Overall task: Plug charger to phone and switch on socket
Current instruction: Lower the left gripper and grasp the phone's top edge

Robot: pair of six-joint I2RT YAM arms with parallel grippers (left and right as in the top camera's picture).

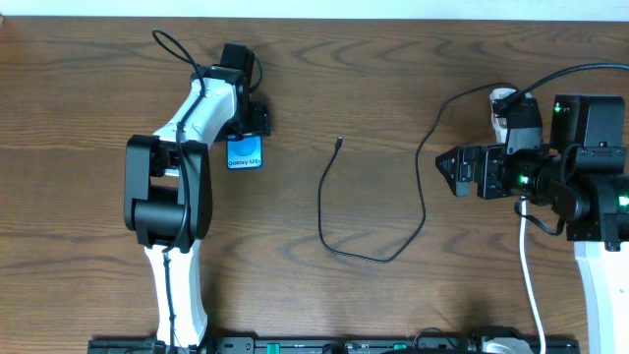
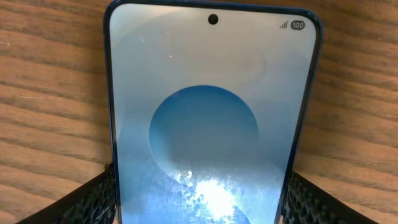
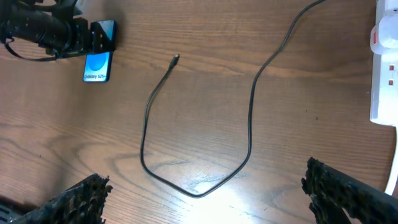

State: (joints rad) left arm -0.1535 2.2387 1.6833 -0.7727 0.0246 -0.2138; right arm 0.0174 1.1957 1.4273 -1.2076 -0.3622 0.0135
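**Smartphone between left jaws, cable loose at mid-surface**

Brown wood-grain surface carries everything. The white-and-black left arm reaches toward the far left. The mostly black right arm sits at the right edge.

The right jaws are spread wide with nothing between them. Their black textured pads frame the bottom corners of the right wrist view.

A narrow white plastic power strip with red marks lies just beside the right arm, largely hidden under it from overhead. A thick white cord runs down the right side.

The long thin black charger cable loops across the middle of the surface, well apart from the left arm.

A dark-framed rectangular smartphone with a bright blue screen lies screen up at the far left. The left jaws straddle it. Their meshed black pads meet its two long edges, and no gap shows on either side.

The cable's small plug tip rests free on the wood, to the right of the smartphone and apart from it.
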